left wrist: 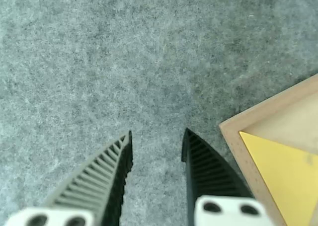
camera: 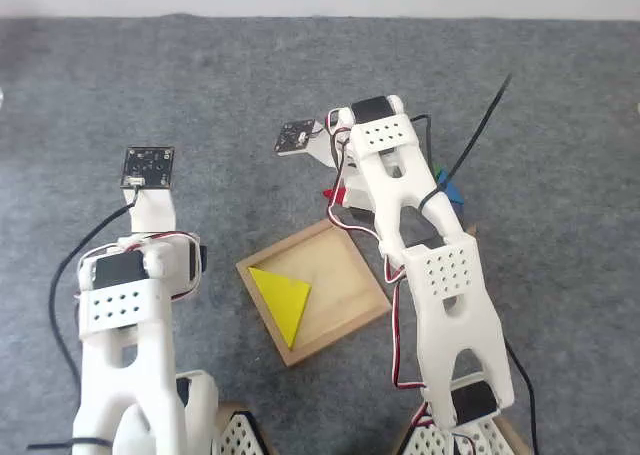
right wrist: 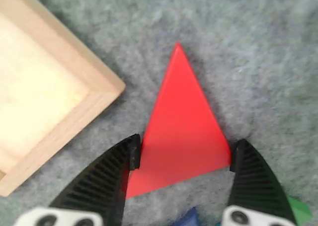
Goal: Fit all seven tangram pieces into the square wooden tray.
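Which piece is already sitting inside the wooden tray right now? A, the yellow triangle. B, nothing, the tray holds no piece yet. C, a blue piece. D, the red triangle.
A: the yellow triangle lies flat inside the wooden tray, while the red triangle is outside it on the grey mat.

Bright, even, diffuse light falls over the wooden tray (camera: pixel 262 258) and leaves no glare on the yellow triangle (camera: pixel 283 300) inside it. Shadows are soft and faint: a thin dark line hugs the tray's outer wall, and the red triangle (right wrist: pixel 181 131) beside the tray dims slightly toward its wide end.
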You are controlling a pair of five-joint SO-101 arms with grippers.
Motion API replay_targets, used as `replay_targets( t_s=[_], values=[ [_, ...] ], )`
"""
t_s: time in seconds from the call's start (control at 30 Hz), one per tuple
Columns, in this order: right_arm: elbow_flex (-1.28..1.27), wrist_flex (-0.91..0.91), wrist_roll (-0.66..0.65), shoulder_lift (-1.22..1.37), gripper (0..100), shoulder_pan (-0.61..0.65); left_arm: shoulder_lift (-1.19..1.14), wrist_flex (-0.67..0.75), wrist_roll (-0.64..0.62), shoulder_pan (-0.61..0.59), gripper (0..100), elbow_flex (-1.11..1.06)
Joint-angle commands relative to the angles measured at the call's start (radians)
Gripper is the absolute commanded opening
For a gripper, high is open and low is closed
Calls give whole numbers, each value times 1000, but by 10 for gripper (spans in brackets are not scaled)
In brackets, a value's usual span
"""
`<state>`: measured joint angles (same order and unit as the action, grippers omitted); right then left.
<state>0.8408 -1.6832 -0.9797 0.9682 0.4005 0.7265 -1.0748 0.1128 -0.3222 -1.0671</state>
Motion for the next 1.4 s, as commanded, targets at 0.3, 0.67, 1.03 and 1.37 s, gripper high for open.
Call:
replay_targets(
  t_s=[0.3, 0.67, 1.03, 1.37],
  values=[
    [189, -114, 103, -19, 226, -10, 34, 11, -6, 0, 166, 5],
    [153, -116, 233, -30, 195, 4, 34, 11, -6, 0, 166, 5],
    [123, -111, 285, -64, 399, -54, 34, 11, -6, 0, 166, 5],
    [135, -108, 388, -36, 409, -16, 35, 11, -6, 0, 166, 5]
  ],
)
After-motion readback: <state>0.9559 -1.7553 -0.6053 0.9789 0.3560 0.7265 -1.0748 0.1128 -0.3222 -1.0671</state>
